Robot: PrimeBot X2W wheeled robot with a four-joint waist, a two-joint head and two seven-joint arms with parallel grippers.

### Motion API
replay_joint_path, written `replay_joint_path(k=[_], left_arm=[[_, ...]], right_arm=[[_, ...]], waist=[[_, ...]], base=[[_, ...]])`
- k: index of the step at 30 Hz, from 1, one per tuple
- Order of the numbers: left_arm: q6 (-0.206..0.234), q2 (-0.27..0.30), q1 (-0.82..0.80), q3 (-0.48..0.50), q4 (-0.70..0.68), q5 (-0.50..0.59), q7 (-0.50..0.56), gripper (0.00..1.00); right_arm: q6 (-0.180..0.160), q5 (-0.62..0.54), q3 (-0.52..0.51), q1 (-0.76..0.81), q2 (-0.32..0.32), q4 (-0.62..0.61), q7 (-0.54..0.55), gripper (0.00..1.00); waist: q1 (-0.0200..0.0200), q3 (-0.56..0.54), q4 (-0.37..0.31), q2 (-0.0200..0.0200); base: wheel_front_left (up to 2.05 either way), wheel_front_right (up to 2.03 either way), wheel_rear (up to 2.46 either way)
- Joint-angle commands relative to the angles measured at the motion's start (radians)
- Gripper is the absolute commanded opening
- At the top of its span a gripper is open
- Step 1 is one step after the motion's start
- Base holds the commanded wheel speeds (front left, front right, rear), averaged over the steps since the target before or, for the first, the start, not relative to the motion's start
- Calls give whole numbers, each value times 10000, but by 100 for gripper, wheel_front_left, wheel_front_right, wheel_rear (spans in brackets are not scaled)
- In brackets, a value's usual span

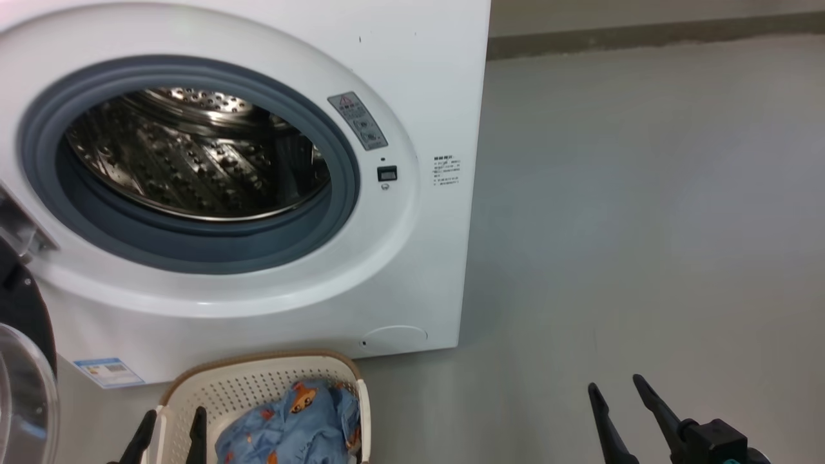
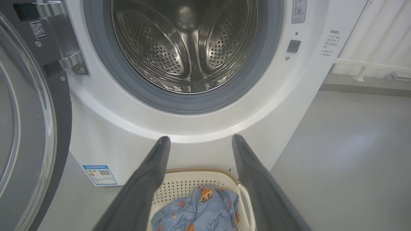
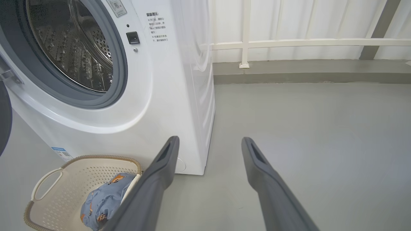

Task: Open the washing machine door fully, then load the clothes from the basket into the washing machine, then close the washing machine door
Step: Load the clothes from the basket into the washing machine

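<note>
The white washing machine stands with its steel drum exposed. Its black door with the glass bowl hangs swung out at the left edge, also seen in the left wrist view as the door. On the floor in front sits the cream basket holding the light blue clothes. My left gripper is open, its fingers over the basket's left rim, apart from the clothes. My right gripper is open over bare floor, to the right of the basket.
Grey floor stretches to the right of the machine. A low kerb and a white railing run along the far wall. The open door stands close on the left of the basket.
</note>
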Motion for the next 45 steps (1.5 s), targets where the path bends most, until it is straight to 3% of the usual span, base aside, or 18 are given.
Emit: replay_joint_path(k=[1, 13, 25, 45], left_arm=[[-27, 240, -417, 328, -285, -99, -65, 100], [-27, 711, -1391, 208, -242, -830, -65, 100], [-27, 1482, -2710, -520, 414, -2081, -65, 100], [-27, 3146, -4045, -3327, 2209, -4877, -65, 100]], right_arm=[[62, 292, 350, -352, -68, -300, -118, 100], [62, 287, 649, -985, -68, -398, -118, 100], [62, 382, 616, -1617, -68, -686, -118, 100], [62, 610, 957, -2071, -68, -1006, -118, 100]], waist=[[0, 302, -51, 0], [0, 2081, -218, 0], [0, 4189, -354, 0], [0, 5572, -1087, 0]], base=[[0, 0, 0], [0, 0, 0], [0, 0, 0], [0, 0, 0]])
